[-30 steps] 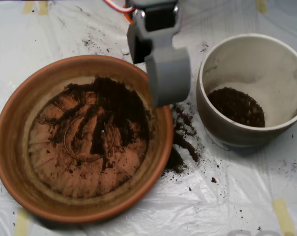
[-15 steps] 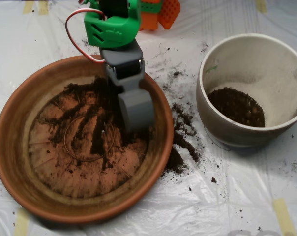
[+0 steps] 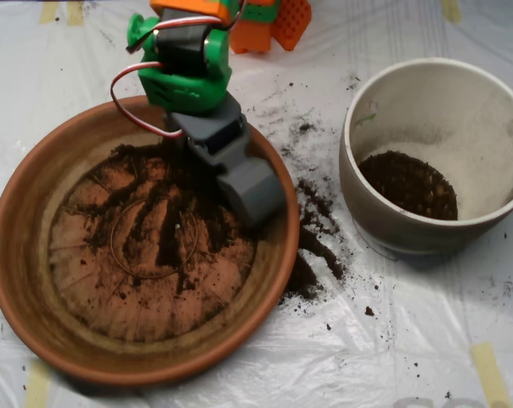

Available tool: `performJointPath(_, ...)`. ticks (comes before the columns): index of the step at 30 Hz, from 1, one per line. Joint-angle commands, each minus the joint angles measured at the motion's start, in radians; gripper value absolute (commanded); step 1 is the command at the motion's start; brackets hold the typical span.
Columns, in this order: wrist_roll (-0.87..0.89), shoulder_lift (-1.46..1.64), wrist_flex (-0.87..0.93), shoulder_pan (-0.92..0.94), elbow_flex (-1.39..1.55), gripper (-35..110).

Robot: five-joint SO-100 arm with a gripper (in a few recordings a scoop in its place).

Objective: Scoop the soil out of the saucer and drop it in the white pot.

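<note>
Desk is covered in white plastic sheet, dirtied with spilled crumbs. Saucer sits at left; soil is spread thin across its ridged base, thickest in the upper middle and upper right. Pot stands apart at right, a small soil heap already in its bottom. Tool is angled down inside the saucer's upper right, tip in or just over the thickest soil. Soil judged loose, light, crumbly — easily spilled, so best taken from beneath at the deepest patch, not the thin smears.
</note>
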Motion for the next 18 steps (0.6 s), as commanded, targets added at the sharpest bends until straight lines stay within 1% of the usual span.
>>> performJointPath(1, -0.043, 0.000, 0.009, 0.044, -0.074, 46)
performJointPath(5, -0.078, 0.017, -0.029, 0.051, -0.080, 46)
performJointPath(12, -0.140, 0.035, -0.202, 0.054, 0.028, 45)
performJointPath(18, -0.175, 0.051, -0.241, 0.060, 0.114, 45)
